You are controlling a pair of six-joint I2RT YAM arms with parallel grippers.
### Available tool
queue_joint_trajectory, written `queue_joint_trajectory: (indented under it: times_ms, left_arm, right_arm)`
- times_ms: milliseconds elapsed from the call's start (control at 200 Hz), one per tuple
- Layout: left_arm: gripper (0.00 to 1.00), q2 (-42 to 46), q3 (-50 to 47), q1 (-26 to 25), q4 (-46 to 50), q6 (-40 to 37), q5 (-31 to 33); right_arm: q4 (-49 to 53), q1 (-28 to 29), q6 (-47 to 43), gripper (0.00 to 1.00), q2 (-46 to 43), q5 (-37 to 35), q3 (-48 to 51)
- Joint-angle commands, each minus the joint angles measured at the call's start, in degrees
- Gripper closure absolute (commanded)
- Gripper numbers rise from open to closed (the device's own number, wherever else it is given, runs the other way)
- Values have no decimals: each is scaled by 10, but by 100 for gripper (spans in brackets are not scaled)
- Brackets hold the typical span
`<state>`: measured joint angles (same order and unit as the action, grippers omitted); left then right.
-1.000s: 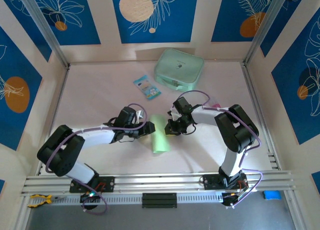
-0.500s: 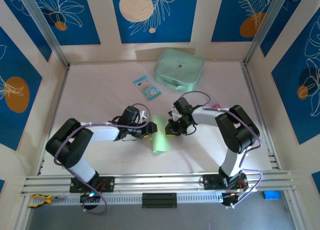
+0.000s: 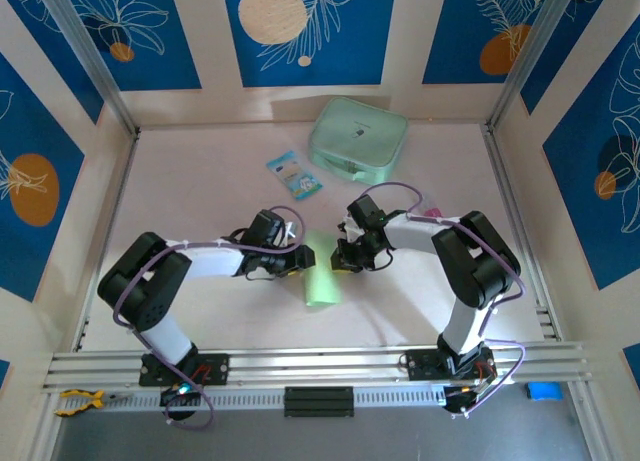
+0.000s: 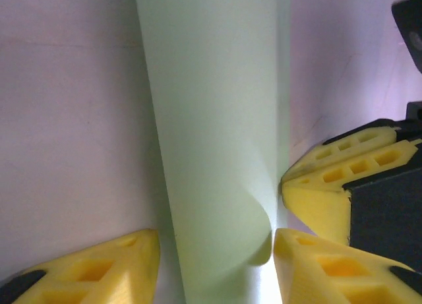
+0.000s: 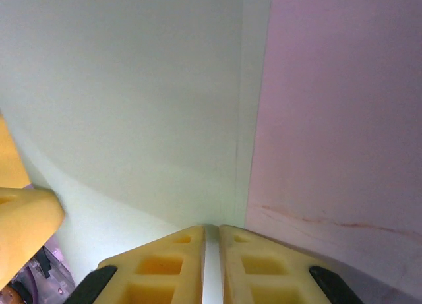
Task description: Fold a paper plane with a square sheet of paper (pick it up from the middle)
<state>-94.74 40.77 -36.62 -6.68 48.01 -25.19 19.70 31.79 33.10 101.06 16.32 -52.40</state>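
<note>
Green paper [image 3: 320,281] between low, inward-bent arms; right fingers [image 5: 178,264] pinching edge.

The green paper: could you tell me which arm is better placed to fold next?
Likely left: the left end effector straddles the paper, open, while the right end effector is shut, pinching its edge.

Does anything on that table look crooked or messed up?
The green paper is not flat: it curls into a hump between the open fingers of the left gripper, while the right gripper pinches its edge.
</note>
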Motion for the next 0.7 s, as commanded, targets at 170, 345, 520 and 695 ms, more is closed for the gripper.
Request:
queue_joint_trajectory:
  times_ms: [170,345,520,695]
  left_arm:
    - [50,-10,15,-1,45,-30,-11]
    - [58,-24,31,0,71,-18,-35]
    - [59,-20,50,0,92,-34,-5]
    - [59,-18,61,1,106,-47,19]
  right_arm:
    - [33,5,20,84,-11,-20,-9]
    - [39,5,45,81,-22,-9,-16]
    - [48,0,49,78,-82,-7,-44]
    - [17,-48,109,79,-189,-21,12]
